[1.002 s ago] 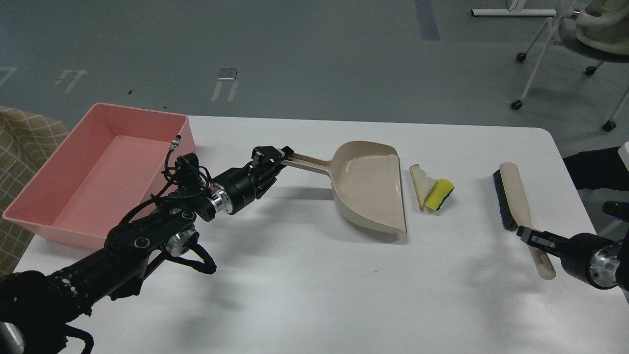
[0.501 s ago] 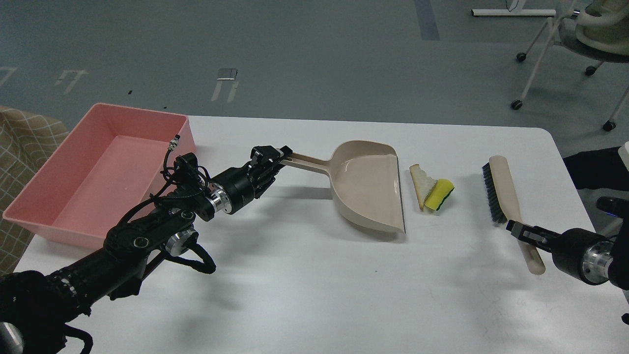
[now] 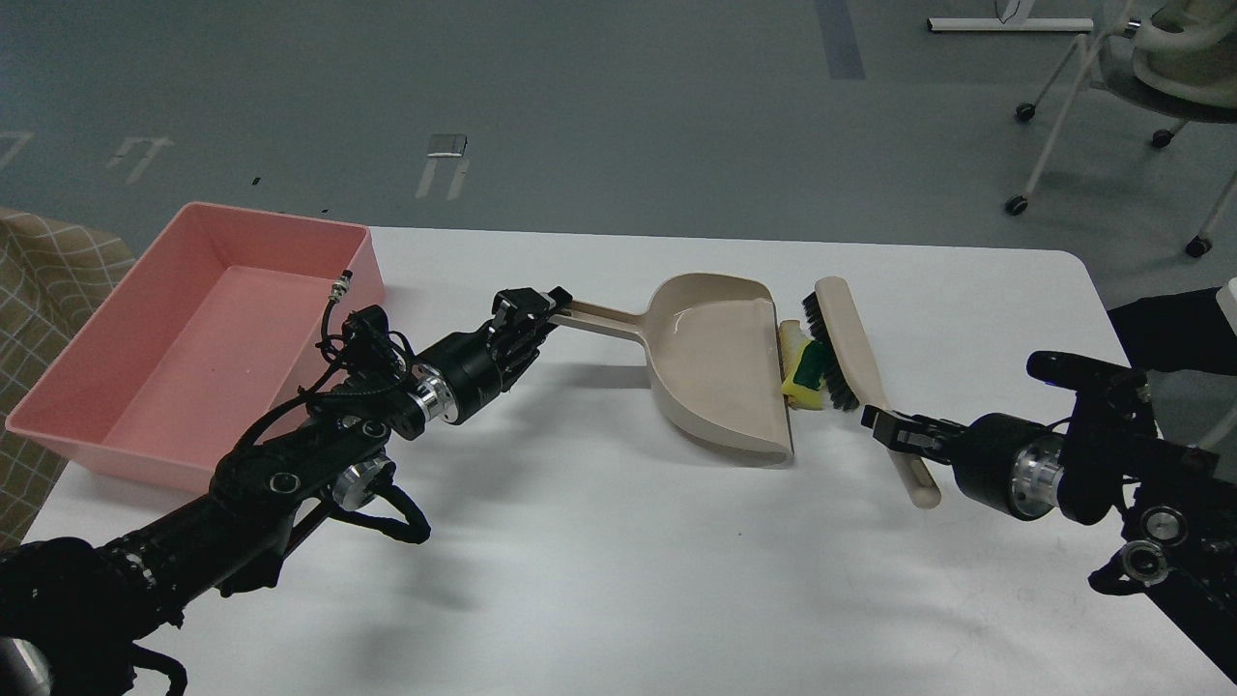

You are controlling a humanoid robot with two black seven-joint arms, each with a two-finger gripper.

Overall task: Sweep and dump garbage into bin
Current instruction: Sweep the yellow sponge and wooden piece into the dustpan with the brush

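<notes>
My left gripper (image 3: 532, 309) is shut on the handle of the beige dustpan (image 3: 720, 362), which lies on the white table with its open lip facing right. My right gripper (image 3: 887, 427) is shut on the handle of the beige brush (image 3: 850, 343). Its black bristles press the yellow sponge chunk (image 3: 800, 372) against the dustpan's lip. Only a pale sliver of the bread slice (image 3: 790, 334) shows, squeezed between the brush and the lip. The pink bin (image 3: 126, 425) stands at the far left of the table with nothing in it.
The white table (image 3: 628, 561) reaches to the front. A checked cloth (image 3: 39, 280) lies left of the bin. An office chair on castors (image 3: 1140, 87) stands on the grey floor behind the table's right end.
My right gripper has swept the brush to the left. It pushed the sponge and the bread up to the dustpan's lip. The dustpan and my left arm have barely moved.
</notes>
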